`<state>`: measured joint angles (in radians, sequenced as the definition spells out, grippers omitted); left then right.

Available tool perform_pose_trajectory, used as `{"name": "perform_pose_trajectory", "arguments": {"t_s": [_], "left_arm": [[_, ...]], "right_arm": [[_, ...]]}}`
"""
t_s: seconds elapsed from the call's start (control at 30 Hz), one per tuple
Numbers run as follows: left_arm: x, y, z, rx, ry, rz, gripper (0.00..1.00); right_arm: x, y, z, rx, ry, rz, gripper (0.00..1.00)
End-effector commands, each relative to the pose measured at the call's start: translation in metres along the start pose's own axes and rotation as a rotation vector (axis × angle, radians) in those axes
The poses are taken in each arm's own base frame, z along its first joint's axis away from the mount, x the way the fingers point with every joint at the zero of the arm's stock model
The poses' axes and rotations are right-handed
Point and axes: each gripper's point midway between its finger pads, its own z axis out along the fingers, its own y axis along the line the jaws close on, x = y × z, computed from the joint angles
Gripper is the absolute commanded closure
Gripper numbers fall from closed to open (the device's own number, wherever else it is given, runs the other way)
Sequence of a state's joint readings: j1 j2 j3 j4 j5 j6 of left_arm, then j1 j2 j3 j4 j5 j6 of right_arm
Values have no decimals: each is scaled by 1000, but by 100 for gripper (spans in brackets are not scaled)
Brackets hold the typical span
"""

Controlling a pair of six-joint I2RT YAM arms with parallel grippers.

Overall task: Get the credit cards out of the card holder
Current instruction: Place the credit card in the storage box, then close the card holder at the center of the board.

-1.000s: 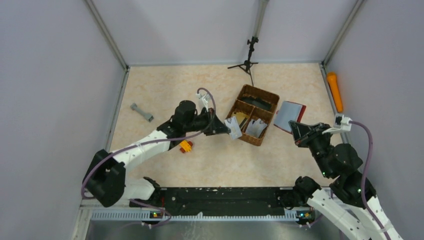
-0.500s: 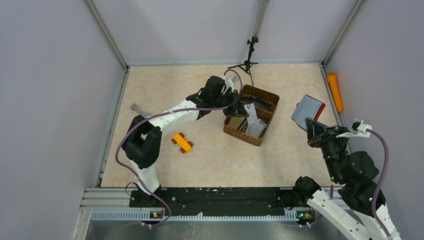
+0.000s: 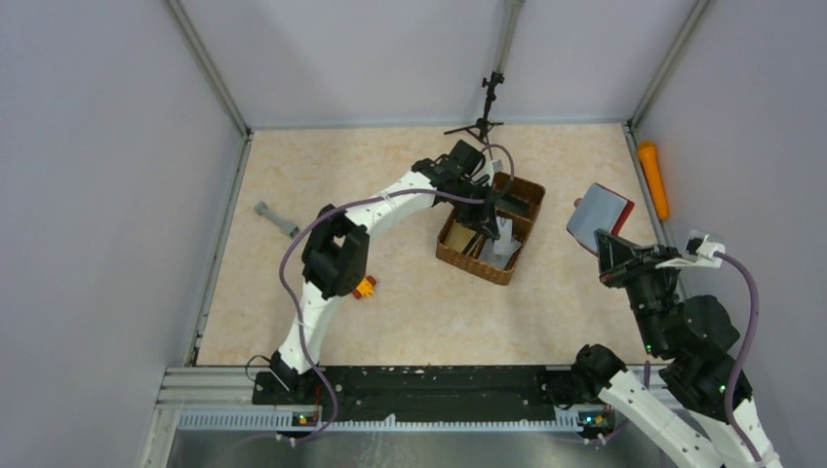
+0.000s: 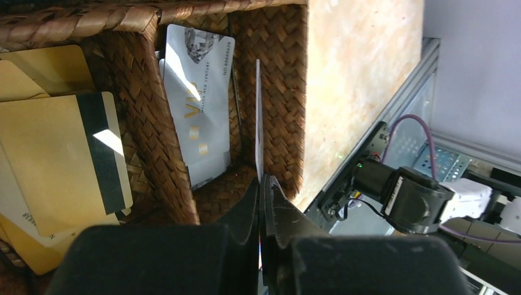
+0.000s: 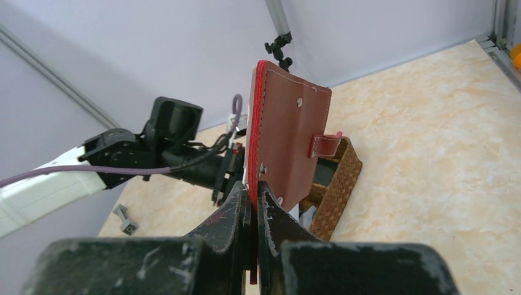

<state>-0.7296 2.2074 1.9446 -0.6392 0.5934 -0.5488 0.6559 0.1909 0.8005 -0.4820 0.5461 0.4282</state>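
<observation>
The left pincer (image 4: 260, 184) clamped a card (image 4: 258, 117) over the basket (image 4: 270, 74); the right pincer (image 5: 253, 196) clamped the card holder (image 5: 289, 141) beside it.

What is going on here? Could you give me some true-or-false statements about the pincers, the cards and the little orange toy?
1. The right pincer grips the dark red card holder. True.
2. The left pincer hangs open, holding nothing. False: it is shut on a thin card, seen edge-on in the wicker basket.
3. Gold cards lie in the basket. True.
4. The orange toy block sits in the basket. False: it lies on the table, outside the basket.
</observation>
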Motion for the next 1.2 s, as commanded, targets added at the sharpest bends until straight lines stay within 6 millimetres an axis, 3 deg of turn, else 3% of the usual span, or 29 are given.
{"name": "perform_pose_trajectory", "arguments": {"t_s": [0.0,0.13,0.27,0.37,0.57,0.67,0.7,0.77,0.87,0.9,1.17], "left_arm": [[0,-5,5,-36,20,35,100],[2,0,9,-71,29,38,92],[11,1,8,-69,61,25,66],[12,-2,-3,-85,47,41,58],[12,-33,-58,-59,-99,118,51],[24,-42,-88,-28,-192,140,43],[27,-45,-99,-7,-247,153,36],[50,-38,-110,39,-317,149,22],[73,-49,-137,176,-404,164,13],[80,-52,-145,213,-422,164,4],[117,-58,-181,412,-570,199,1]], "right_arm": [[-8,10,3,-33,-28,45,100],[4,12,5,-38,6,69,100],[12,14,8,-45,28,88,100],[20,17,11,-54,50,103,100],[41,43,17,-161,141,124,100],[50,59,16,-243,182,131,100],[53,65,15,-275,197,136,100],[61,74,13,-332,220,154,100],[72,86,9,-404,245,205,100],[77,89,9,-423,255,229,100],[97,137,-10,-712,343,458,100]]}}
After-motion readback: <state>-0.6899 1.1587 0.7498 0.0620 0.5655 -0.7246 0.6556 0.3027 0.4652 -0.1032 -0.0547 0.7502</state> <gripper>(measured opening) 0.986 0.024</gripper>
